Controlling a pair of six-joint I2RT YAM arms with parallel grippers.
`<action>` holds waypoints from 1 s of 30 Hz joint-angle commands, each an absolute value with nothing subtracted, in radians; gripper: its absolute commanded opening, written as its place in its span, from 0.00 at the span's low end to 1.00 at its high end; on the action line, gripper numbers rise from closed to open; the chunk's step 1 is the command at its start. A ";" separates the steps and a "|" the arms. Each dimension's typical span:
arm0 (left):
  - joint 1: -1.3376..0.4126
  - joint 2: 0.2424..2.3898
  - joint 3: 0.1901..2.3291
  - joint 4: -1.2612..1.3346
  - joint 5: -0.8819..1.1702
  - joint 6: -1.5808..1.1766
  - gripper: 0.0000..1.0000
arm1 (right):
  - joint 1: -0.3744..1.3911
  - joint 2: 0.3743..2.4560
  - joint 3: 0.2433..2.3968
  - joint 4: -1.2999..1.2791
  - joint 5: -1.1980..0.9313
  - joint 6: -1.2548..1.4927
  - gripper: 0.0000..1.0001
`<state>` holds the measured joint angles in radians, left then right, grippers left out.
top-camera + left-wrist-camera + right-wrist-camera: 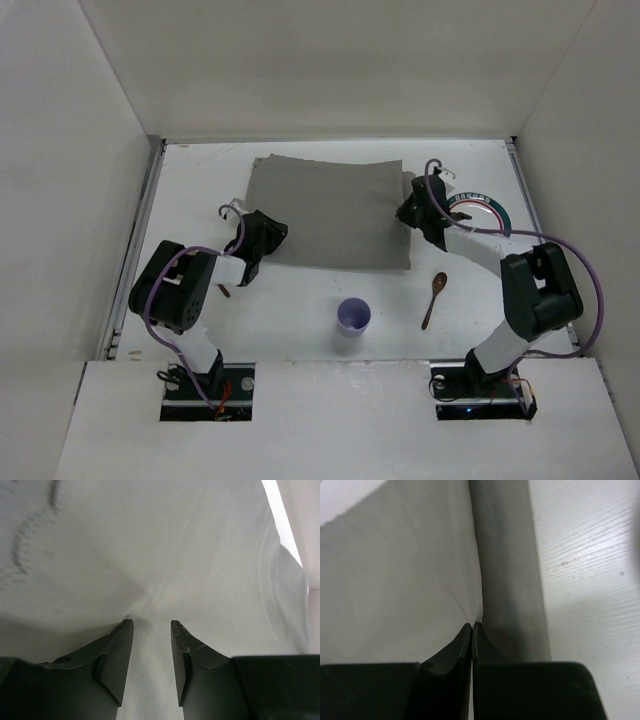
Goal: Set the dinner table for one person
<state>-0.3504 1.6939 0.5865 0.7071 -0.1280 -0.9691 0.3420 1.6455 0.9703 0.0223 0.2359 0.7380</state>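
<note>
1. Our white surface (300,300) spreads out under both arms, with the grey mat (330,215) lying across its middle.
2. The left claw (152,625) is slightly open, its tips down on the mat's left edge.
3. The right claw (472,626) is pinched tight on a fold at the mat's right edge.
4. The cup (353,316) and spoon (434,299) lie toward the near edge, and the plate (490,215) sits just right of the mat.

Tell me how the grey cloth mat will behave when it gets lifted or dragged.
Probably floppy: the grey cloth mat ridges up into a fold where the right gripper pinches it. Likely light, since a thin pinch raises that fold. It may bunch rather than slide flat; it puckers ahead of the open left gripper.
</note>
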 commanded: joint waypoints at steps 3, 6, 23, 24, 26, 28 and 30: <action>-0.309 1.686 0.540 0.635 -0.175 -0.983 0.37 | 0.286 1.644 0.948 0.014 0.380 0.762 0.04; -0.291 1.683 0.528 0.635 -0.175 -1.005 0.39 | 0.285 1.681 0.965 -0.044 0.377 0.773 0.05; -0.231 1.631 0.459 0.653 -0.210 -1.049 0.38 | 0.374 1.778 1.150 -0.138 0.395 0.676 0.60; -0.231 1.625 0.457 0.653 -0.210 -1.051 0.38 | 0.364 1.799 1.166 -0.141 0.356 0.686 0.64; -0.237 1.618 0.457 0.653 -0.215 -1.049 0.38 | 0.360 1.822 1.184 -0.146 0.310 0.696 0.67; -0.243 1.621 0.462 0.653 -0.215 -1.046 0.38 | 0.360 1.828 1.186 -0.147 0.299 0.696 0.71; -0.249 1.638 0.469 0.653 -0.212 -1.046 0.38 | 0.360 1.841 1.190 -0.158 0.295 0.687 0.73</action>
